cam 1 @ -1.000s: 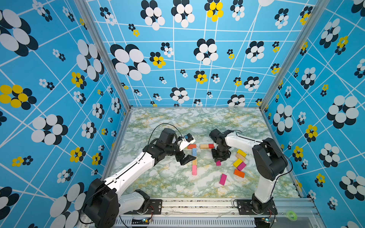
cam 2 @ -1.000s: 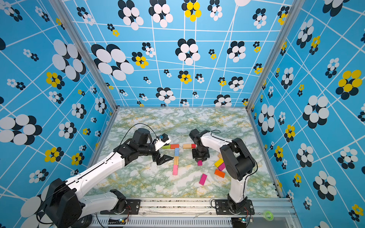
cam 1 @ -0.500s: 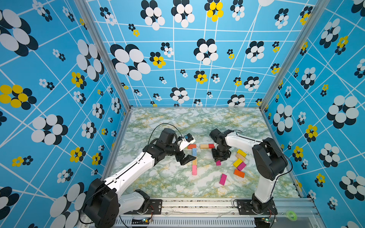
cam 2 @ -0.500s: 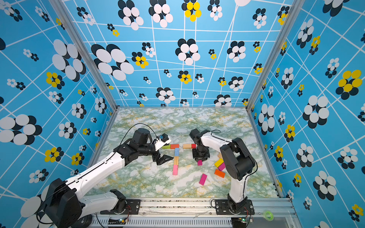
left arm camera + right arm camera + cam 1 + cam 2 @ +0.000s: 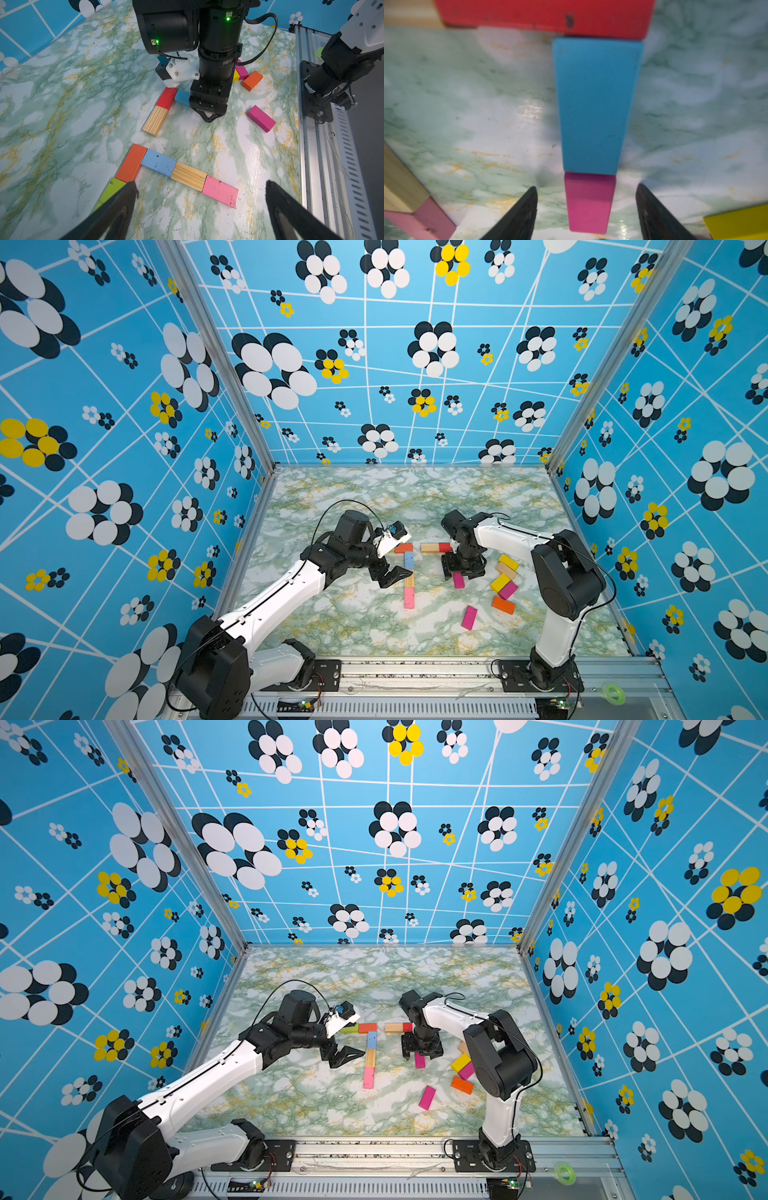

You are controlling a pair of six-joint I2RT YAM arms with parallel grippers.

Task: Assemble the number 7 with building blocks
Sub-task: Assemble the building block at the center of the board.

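Left jaws: spread wide and holding nothing, above the table, just beside the number 7. The figure lies flat. A green block and an orange block form the bar. A light blue block, a striped wood block and a pink block form the stem, end to end.

Right jaws: parted, one on each side of a magenta block, with a gap on both sides; nothing is gripped. This block touches the end of a blue block, which meets a red block. Spare blocks lie loose nearby.
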